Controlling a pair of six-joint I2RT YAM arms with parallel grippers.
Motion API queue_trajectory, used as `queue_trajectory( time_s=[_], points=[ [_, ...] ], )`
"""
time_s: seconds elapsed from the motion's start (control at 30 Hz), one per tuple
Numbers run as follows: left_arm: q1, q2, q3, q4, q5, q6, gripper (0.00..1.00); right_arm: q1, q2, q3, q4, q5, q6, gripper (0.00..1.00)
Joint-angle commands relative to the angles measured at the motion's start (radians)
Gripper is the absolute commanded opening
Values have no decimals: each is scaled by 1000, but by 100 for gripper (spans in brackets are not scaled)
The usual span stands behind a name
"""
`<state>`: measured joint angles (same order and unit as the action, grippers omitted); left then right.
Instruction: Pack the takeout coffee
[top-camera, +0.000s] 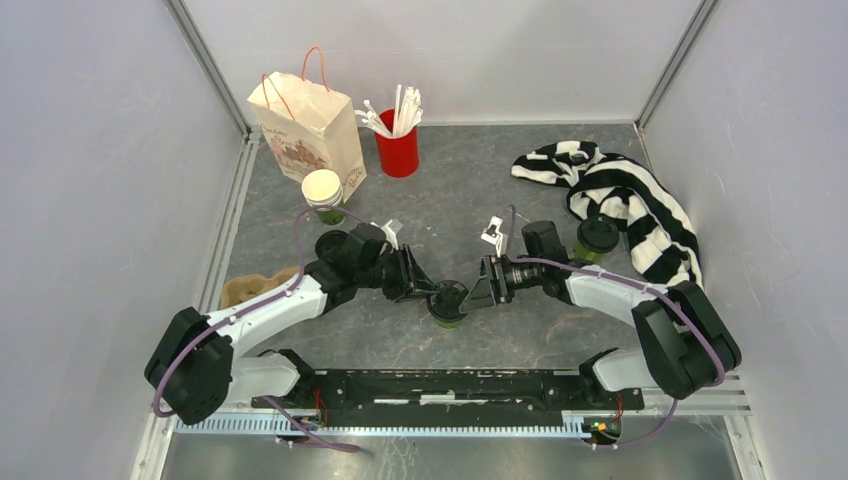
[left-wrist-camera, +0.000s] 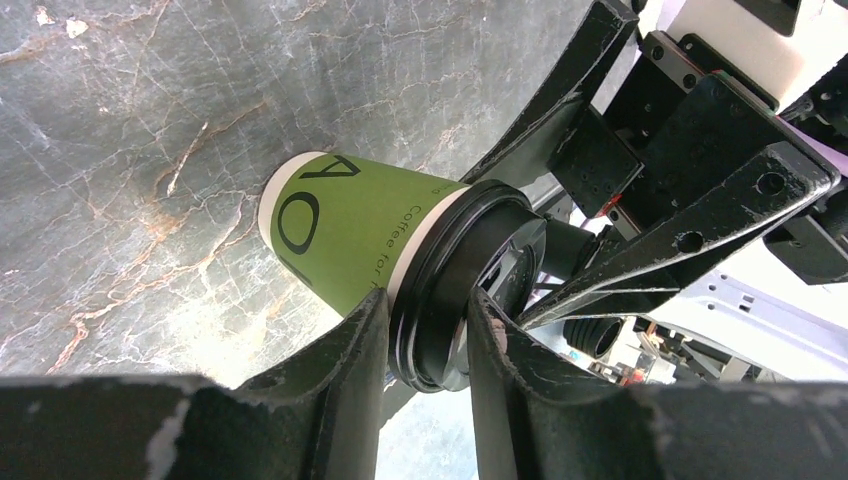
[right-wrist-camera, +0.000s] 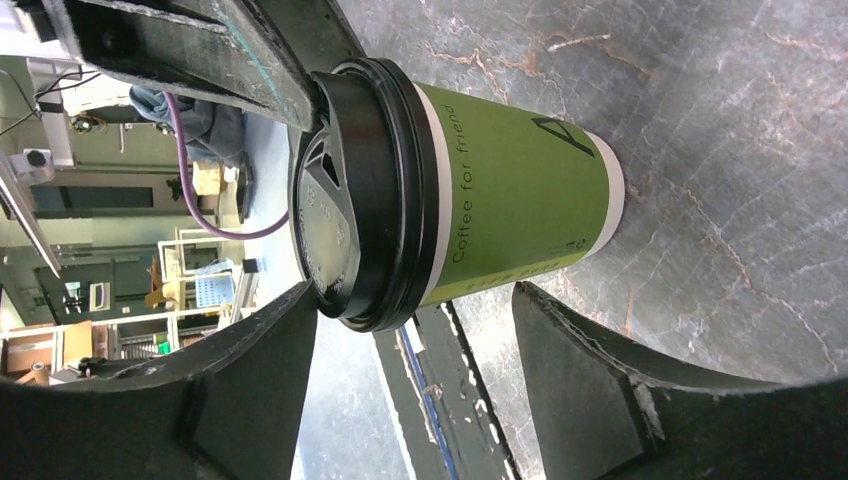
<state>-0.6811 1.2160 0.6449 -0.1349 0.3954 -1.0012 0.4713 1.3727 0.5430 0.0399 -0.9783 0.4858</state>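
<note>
Pinching the black lid (left-wrist-camera: 450, 260) of the nearer lidded cup (right-wrist-camera: 510, 190) at its rim, the left hand (left-wrist-camera: 428, 330) is drawn narrow on it, seemingly to steady it upright on the surface (top-camera: 470, 180), mid near edge. The right hand (right-wrist-camera: 412, 300) stands wide, touching nothing. The other lidded cup (top-camera: 598, 235) stands beside the striped cloth (top-camera: 620, 195); open room lies toward the paper bag (top-camera: 310, 125)

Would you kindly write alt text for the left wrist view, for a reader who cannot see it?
The left claw pinches the black lid of a green paper cup standing on a grey marbled table. The right claw stands open just beyond the lid.
</note>
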Motion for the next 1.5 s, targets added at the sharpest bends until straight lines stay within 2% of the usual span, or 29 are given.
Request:
queue_trajectory(
  time_s=[0.0, 0.1, 0.2, 0.27, 0.4, 0.53, 0.7, 0.83, 0.97, 1.0, 1.1, 1.27, 1.47],
  points=[
    [-1, 1, -87, -52, -54, -9, 39, -9, 58, -103, 66, 87, -86, 74],
    [-1, -16, -166, -41, -81, -26, 39, -31, 124, -163, 80, 183, -155, 72],
    [-1, -45, -225, -24, -78, -35, 38, -45, 185, -186, 111, 214, -181, 70],
    [-1, -70, -229, -34, -81, -29, 39, -44, 180, -185, 115, 235, -184, 70],
    [-1, -111, -184, -72, -74, -16, 40, -40, 118, -99, 2, 205, -180, 71],
    [-1, -138, -117, -70, -27, -22, 47, -34, 11, 23, -141, 162, -159, 81],
    [-1, -145, -61, -49, 14, -25, 59, -30, -54, 97, -182, 101, -109, 92],
    [0, -173, -51, -54, -10, -37, 66, -21, -69, 58, -150, 82, -86, 91],
    [1, -244, -70, -76, -78, -77, 74, -20, -112, -28, 12, 55, 45, 82],
    [2, -263, -76, -94, -100, -88, 73, -21, -118, -41, 40, 57, 75, 79],
    [16, -302, -108, -122, -132, -122, 60, -22, -133, -69, 100, 59, 132, 72],
    [32, -262, -140, -44, -58, -129, 48, -20, -119, -64, 107, 59, 136, 66],
    [31, -198, -123, -12, -31, -103, 45, -14, -87, -63, 121, 61, 144, 59]
  ],
)
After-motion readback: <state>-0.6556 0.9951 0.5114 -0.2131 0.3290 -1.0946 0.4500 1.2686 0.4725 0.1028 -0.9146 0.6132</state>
